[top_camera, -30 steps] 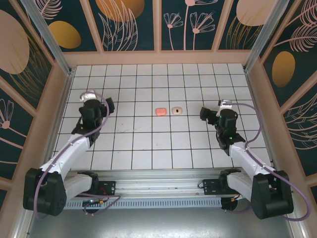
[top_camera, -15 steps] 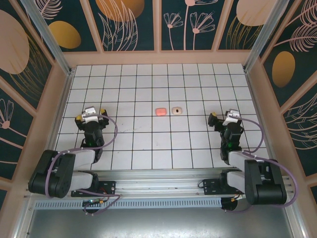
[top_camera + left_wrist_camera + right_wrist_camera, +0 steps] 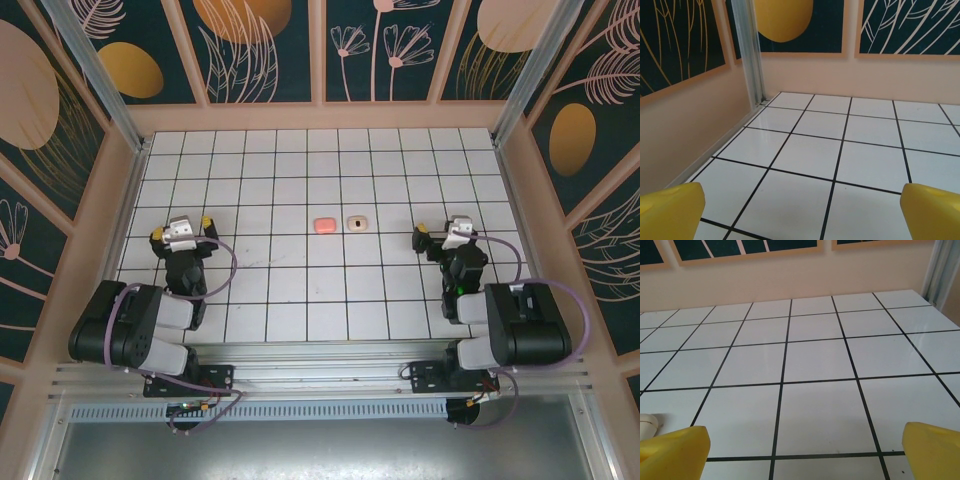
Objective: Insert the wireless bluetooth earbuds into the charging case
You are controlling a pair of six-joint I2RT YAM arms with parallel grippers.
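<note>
Yellow-tipped and spread wide with nothing between the fingers, the left tool (image 3: 181, 229) and the right tool (image 3: 445, 233) sit low near the front of the white tiled bench (image 3: 270, 290). Farther out, midway between them, a salmon-pink rounded case (image 3: 325, 225) lies just beside a cream rounded case with a dark centre (image 3: 357, 222). The wireless earbuds are too small to make out.

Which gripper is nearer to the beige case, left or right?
Right. The right gripper stands to the right of the beige case; the left gripper, farther, to its left.
</note>
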